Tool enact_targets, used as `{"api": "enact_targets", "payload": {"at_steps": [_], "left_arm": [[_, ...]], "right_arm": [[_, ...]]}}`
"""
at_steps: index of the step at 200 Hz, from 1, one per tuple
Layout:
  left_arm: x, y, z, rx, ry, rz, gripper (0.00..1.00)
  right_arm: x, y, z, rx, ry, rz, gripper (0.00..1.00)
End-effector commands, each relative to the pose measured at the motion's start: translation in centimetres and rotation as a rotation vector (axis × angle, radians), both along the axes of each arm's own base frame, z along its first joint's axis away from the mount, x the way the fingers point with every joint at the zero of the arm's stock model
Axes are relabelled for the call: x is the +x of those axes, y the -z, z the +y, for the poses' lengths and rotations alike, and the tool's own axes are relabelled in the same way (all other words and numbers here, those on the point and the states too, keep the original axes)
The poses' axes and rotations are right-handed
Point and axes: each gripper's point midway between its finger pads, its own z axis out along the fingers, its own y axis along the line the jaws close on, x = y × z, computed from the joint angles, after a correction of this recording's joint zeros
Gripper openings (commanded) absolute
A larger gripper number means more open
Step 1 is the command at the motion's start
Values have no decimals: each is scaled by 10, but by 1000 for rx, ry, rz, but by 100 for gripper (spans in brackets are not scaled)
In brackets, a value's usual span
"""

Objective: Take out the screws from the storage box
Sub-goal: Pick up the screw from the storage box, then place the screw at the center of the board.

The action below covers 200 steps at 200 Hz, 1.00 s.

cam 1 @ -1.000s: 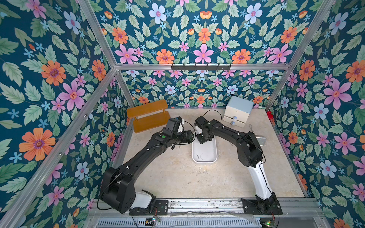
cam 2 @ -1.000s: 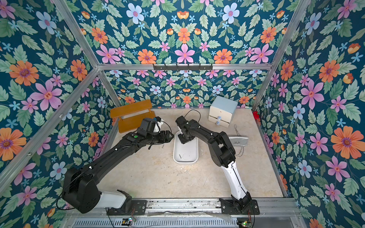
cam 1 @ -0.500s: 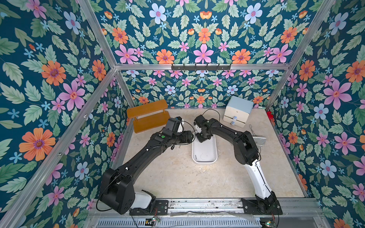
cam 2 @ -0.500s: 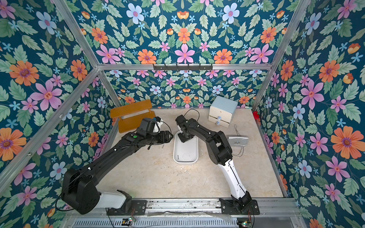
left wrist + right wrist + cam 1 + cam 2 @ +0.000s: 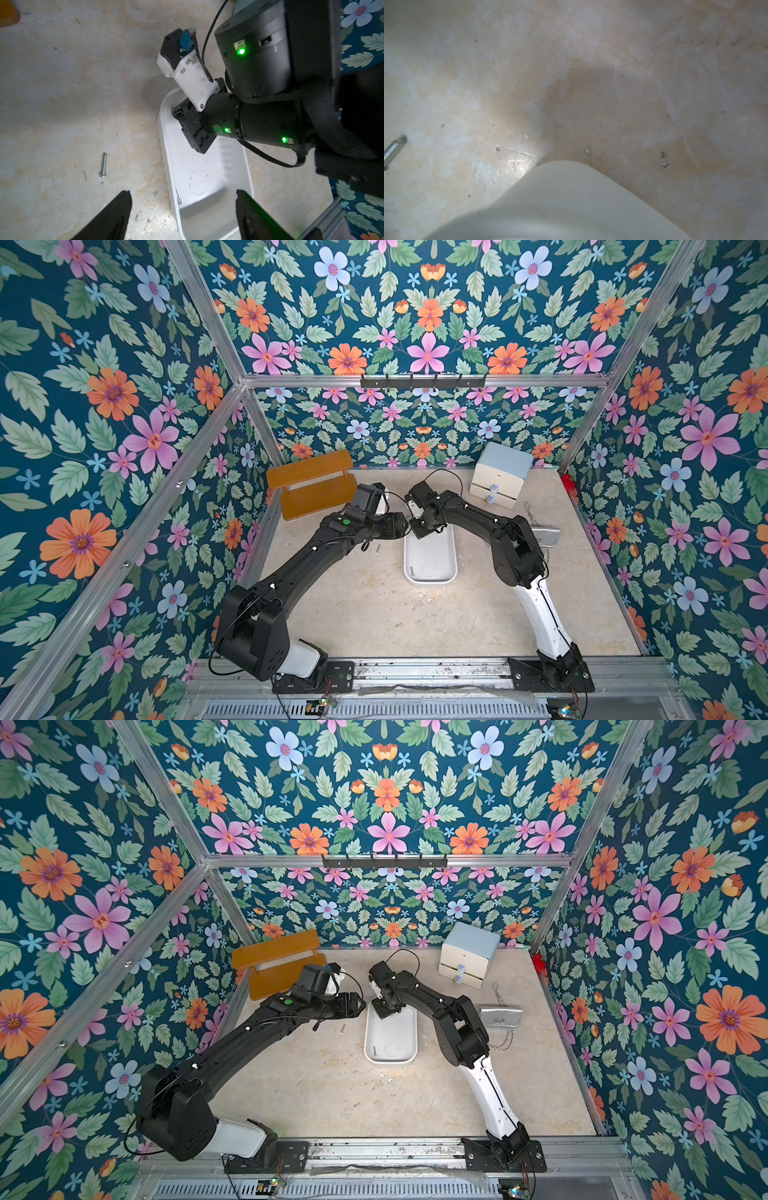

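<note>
Lying lengthwise on the beige tabletop (image 5: 374,614) between the two arms, the white storage box (image 5: 432,549) presents its short near wall to the arm bases. Inside it, one screw (image 5: 411,571) rests along the left wall close to the near end; the left wrist view shows it too. A second screw (image 5: 378,548) lies outside on the tabletop, left of the box and apart from it. Farther back, the left hand (image 5: 182,193) hovers beside the box's far left corner, its fingers (image 5: 116,214) spread wide and gripping nothing. The right hand (image 5: 419,527) dips into the far end of the box with its jaws together; whether a screw is caught between them cannot be told, as the wrist hides the tips. To the right, a silver clutch bag (image 5: 547,536) with a link chain (image 5: 528,509) lies partly behind the right arm. At the back stand a brown wooden shelf (image 5: 311,485), left, and a white two-drawer cabinet (image 5: 500,477) with a light-blue top, right, below a black hook rail (image 5: 423,381) on the rear wall.
</note>
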Motion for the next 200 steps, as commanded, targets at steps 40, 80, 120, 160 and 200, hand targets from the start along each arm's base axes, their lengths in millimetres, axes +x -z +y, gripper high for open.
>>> {"api": "enact_targets", "payload": {"at_steps": [40, 80, 120, 160, 200], "left_arm": [[-7, 3, 4, 7, -4, 17, 84], [-9, -2, 8, 14, -9, 4, 84], [-9, 4, 8, 29, -13, 20, 84], [-10, -11, 0, 22, -3, -5, 82], [7, -11, -30, 70, 54, -13, 79]], "right_arm": [[-18, -47, -10, 58, 25, -11, 0], [-25, -100, -42, 104, 118, -97, 0], [-43, -101, -122, 87, 344, -100, 0], [-73, -85, -180, 39, 509, -109, 0], [-74, -64, -208, 28, 580, -103, 1]]}}
